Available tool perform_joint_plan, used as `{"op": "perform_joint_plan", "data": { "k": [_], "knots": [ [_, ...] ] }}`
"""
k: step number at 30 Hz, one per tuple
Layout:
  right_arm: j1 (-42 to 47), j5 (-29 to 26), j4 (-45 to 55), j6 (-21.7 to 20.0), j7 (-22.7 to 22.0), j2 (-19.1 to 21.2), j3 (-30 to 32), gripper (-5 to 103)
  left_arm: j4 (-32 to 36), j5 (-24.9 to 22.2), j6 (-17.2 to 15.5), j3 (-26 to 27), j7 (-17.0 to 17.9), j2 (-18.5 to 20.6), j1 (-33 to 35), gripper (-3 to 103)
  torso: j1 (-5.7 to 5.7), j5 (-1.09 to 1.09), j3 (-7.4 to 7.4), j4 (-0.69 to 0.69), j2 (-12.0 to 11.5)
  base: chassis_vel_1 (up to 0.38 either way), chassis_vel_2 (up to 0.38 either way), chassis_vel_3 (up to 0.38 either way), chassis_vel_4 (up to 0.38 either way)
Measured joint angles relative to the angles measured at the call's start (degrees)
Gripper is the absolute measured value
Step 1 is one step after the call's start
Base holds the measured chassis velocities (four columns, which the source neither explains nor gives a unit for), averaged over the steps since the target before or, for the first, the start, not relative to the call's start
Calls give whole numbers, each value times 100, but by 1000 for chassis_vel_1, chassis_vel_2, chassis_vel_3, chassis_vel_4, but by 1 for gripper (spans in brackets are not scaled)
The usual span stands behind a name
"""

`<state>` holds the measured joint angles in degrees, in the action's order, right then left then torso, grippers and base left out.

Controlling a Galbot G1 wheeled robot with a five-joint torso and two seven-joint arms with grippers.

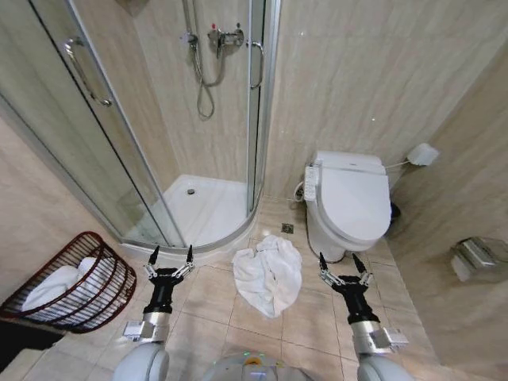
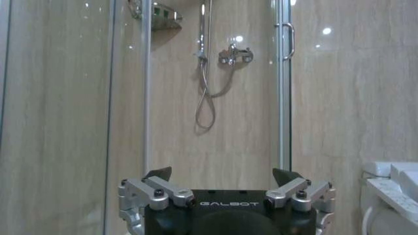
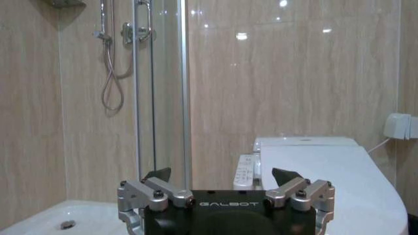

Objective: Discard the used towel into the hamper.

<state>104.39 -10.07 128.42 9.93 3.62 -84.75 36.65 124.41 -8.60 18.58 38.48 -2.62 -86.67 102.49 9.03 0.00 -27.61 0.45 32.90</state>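
Lying crumpled on the beige floor tiles, the white cloth towel (image 1: 268, 272) sits between the two grippers and slightly ahead of them, touching neither. The left gripper (image 1: 169, 255) hangs to its left with fingers spread wide and empty; the right gripper (image 1: 343, 263) hangs to its right, also wide and empty. Well left of the left gripper, the round dark reddish-brown wire-weave hamper (image 1: 111, 298) leans against the wall with white towels inside. The head view takes in towel and hamper; the wrist views look over the spread fingers at the glass shower enclosure (image 2: 130, 98) and white toilet (image 3: 326, 171).
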Motion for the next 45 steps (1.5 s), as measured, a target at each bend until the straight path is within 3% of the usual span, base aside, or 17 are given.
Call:
{"op": "perform_joint_plan", "data": {
  "k": [45],
  "knots": [
    [-20,166,-208,87,-57,-57,4,100,-300,-96,-4,-43,-112,53,-37,100,-408,0,642,0,-1053,0,0,0,0]
  ]
}}
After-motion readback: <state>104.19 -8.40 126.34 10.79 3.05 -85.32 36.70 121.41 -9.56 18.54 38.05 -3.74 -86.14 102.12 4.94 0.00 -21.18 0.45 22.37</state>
